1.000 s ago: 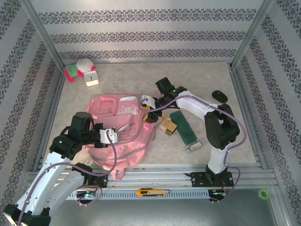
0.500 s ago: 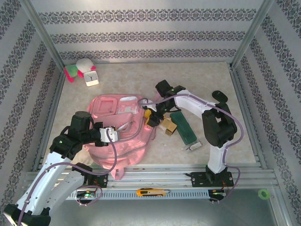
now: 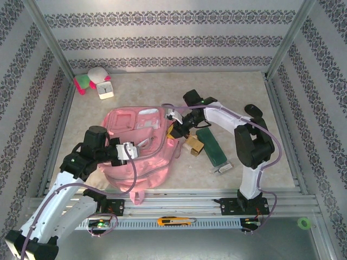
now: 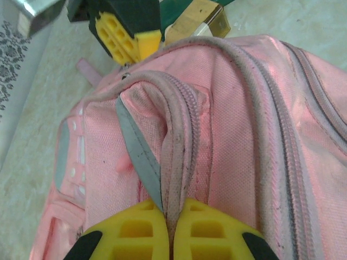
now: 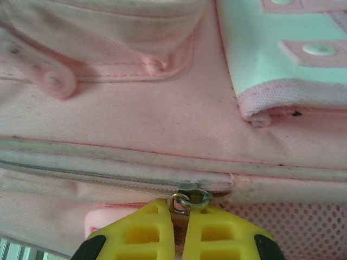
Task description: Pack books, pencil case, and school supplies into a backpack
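The right end effector (image 5: 179,219), shut on what looks like the zipper pull (image 5: 190,199) at the backpack's (image 3: 142,158) two o'clock edge, grips just its tip and may slip. The left end effector (image 4: 169,225) clamps a fabric fold (image 4: 174,135).

The large soft pink cloth backpack (image 4: 244,135) is matt, coarse-woven fabric, grubby at the zip seams, with a smooth grey tape strip (image 4: 138,157). At five o'clock in the right wrist view it turns to open mesh (image 5: 293,222); at one o'clock sits a pale-mint rubbery patch (image 5: 271,49). Its small zip-pull ring (image 5: 191,199) is shiny metal. The left claw (image 4: 168,230) and right claw (image 5: 179,219) have matt yellow plastic pads (image 5: 141,233). The small boxy gold-tan piece (image 4: 196,15) gleams; the mottled beige bench (image 3: 162,86) is dull.
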